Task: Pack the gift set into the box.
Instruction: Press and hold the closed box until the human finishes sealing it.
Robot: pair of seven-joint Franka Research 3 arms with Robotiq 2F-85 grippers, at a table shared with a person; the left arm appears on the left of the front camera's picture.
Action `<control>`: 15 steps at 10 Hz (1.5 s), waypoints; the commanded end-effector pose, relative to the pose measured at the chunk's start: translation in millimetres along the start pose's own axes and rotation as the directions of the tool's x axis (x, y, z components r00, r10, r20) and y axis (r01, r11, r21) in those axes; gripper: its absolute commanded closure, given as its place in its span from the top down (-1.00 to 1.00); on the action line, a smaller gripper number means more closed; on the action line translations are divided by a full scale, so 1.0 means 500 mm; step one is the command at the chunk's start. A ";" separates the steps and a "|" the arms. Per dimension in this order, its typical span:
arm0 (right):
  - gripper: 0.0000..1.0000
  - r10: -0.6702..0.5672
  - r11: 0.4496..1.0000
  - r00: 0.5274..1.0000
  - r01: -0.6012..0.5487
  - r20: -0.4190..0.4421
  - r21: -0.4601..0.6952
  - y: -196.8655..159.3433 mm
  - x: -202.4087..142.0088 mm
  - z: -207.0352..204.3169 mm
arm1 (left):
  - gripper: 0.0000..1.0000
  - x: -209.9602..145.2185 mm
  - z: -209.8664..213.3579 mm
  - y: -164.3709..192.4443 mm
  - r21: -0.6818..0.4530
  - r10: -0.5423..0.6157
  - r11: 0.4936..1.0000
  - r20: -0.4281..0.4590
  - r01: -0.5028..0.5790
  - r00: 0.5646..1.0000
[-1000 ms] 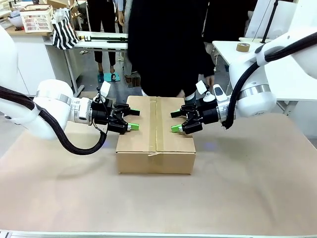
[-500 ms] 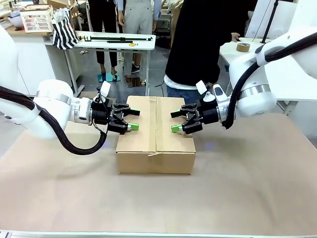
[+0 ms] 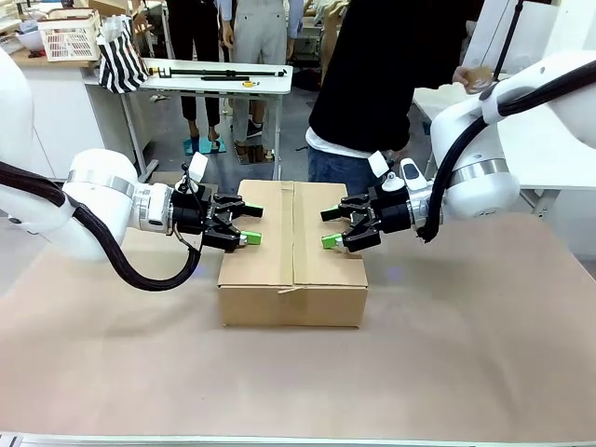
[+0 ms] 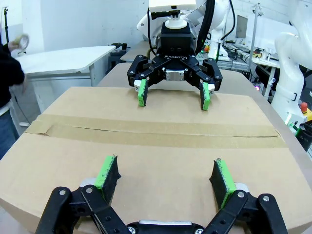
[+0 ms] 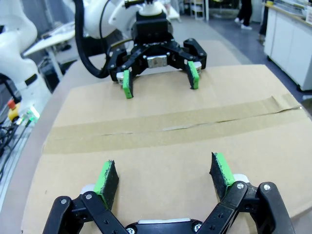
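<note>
The box is a brown cardboard carton lying in the middle of the table, flaps shut, with brown tape along its top seam. My left gripper hovers open over the box's left half. Facing it from the other side, my right gripper is open over the right half. In the left wrist view my left gripper hangs just above the box, facing the right gripper. In the right wrist view the right gripper faces the left gripper across the tape. The gift set is out of view.
A person in a black top stands at the far side, right of the box, one hand over a white side table. The table's brown covering lies bare around the box. A white basket stands far back left.
The person has moved from right behind the box to the right and reached toward the side table. Both arms and the box have stayed still.
</note>
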State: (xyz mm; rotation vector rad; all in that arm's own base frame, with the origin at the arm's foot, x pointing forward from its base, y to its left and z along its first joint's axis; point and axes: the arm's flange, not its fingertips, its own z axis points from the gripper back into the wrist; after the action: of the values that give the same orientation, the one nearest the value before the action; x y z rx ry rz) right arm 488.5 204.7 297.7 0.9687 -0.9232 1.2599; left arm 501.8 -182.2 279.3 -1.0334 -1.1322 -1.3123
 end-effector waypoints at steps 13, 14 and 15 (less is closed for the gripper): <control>1.00 0.000 1.000 1.000 0.000 -0.018 -0.011 0.004 -0.004 -0.002 | 1.00 -0.006 0.000 -0.001 0.007 0.009 1.000 0.001 -0.009 1.000; 1.00 0.000 1.000 1.000 0.000 -0.018 -0.011 0.004 -0.004 -0.002 | 1.00 -0.006 0.000 -0.001 0.007 0.009 1.000 0.001 -0.009 1.000; 1.00 0.000 1.000 1.000 0.000 -0.018 -0.011 0.004 -0.004 -0.002 | 1.00 -0.006 0.000 -0.001 0.007 0.009 1.000 0.001 -0.009 1.000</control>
State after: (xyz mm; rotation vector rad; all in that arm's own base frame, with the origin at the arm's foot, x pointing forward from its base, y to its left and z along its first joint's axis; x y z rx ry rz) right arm 488.5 204.7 297.7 0.9687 -0.9232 1.2600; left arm 501.8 -182.2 279.3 -1.0335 -1.1323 -1.3123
